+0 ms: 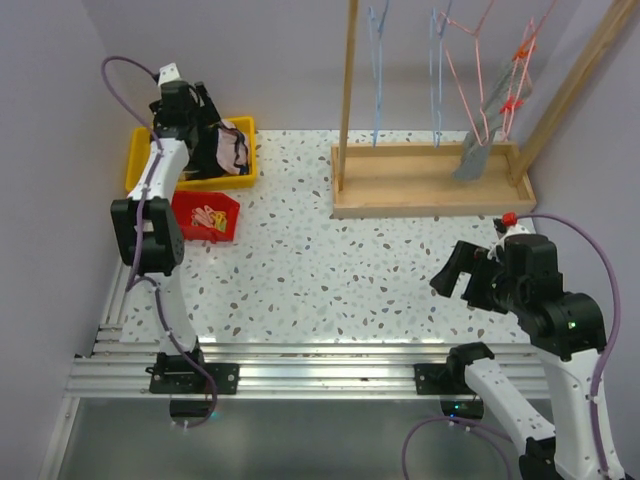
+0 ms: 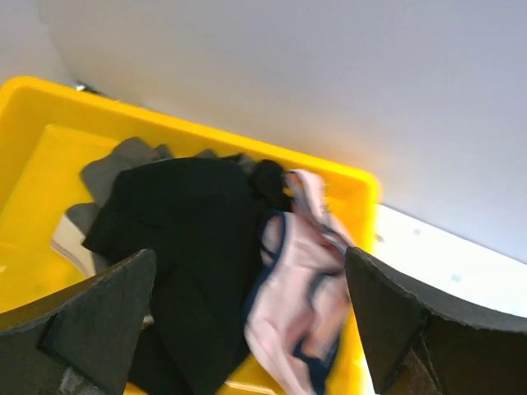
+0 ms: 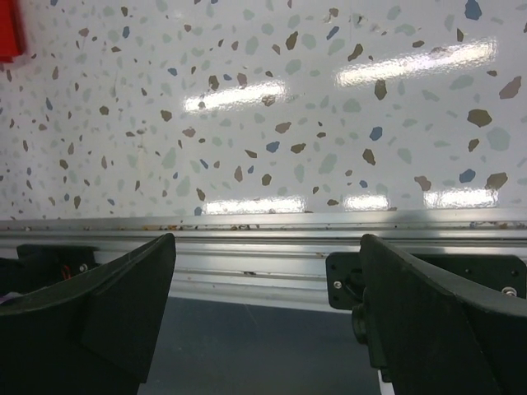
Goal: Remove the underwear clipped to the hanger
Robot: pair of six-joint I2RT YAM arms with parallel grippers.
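At the far left corner of the table, your left gripper (image 2: 249, 271) stands over the yellow bin (image 1: 135, 165). Its two fingers are spread wide, with nothing between them. Below it, inside the bin, the pale pink underwear (image 2: 300, 304) with dark trim lies against the black clothing heap (image 2: 181, 239), on the side towards the bin's right wall. It looks a little blurred in the wrist view. Some grey cloth (image 2: 111, 169) shows behind the heap.

The grey underwear (image 1: 473, 158) is at the other side of the table. It hangs from the pink hanger (image 1: 478, 35) on the wooden rack (image 1: 420, 190), close to the red clips (image 1: 513, 102), and its lower end comes down to the base of the rack. Two blue hangers (image 1: 377, 80) hang to the left of it.

Your right gripper (image 3: 268, 243) is near the front right edge, well apart from the rack. Its fingers are wide apart too and hold nothing. It faces the speckled table (image 3: 272, 123) and the metal rail (image 3: 263, 263). A small red tray (image 1: 207, 215) sits just in front of the yellow bin.
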